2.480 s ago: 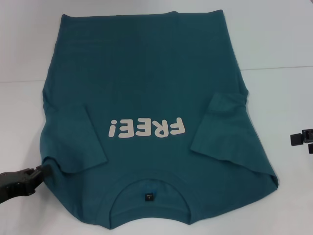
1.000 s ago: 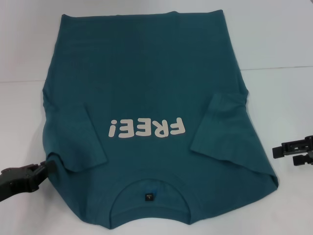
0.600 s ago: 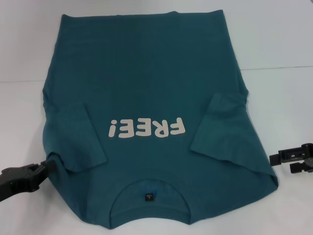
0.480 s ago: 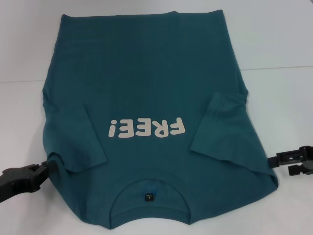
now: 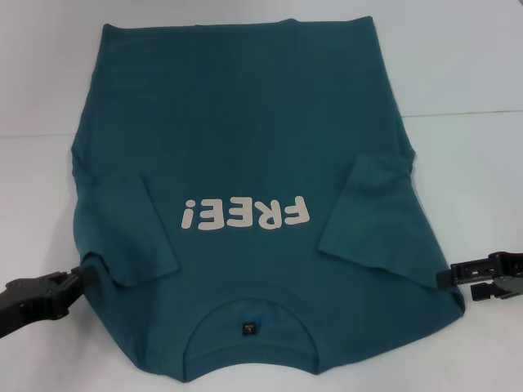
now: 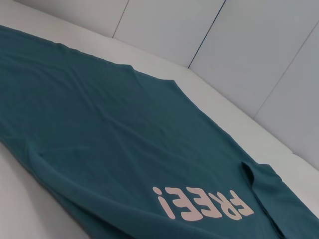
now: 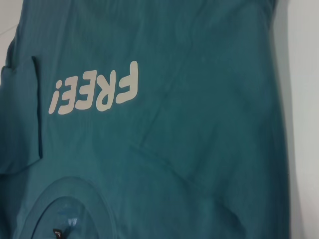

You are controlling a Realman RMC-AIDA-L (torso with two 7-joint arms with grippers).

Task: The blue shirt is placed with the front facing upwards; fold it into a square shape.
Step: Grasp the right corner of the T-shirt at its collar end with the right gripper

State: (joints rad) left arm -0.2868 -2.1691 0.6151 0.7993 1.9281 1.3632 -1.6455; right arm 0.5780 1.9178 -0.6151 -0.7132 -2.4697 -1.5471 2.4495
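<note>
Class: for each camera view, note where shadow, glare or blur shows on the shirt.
Head view: even light, no glare on the blue shirt, soft shadow under its folded sleeves. Left wrist view: shirt evenly lit, lettering readable. Right wrist view: shirt slightly soft, no glare.

The head camera looks steeply down over the white table. The left wrist camera skims low and the right one looks down on the shirt, both sharing the shirt's "FREE!" lettering.

Light was bright and even, from overhead. The white table looked nearly washed out, with only thin shadows along the blue shirt edges. Both wrist views were softly blurred; no glare showed.
</note>
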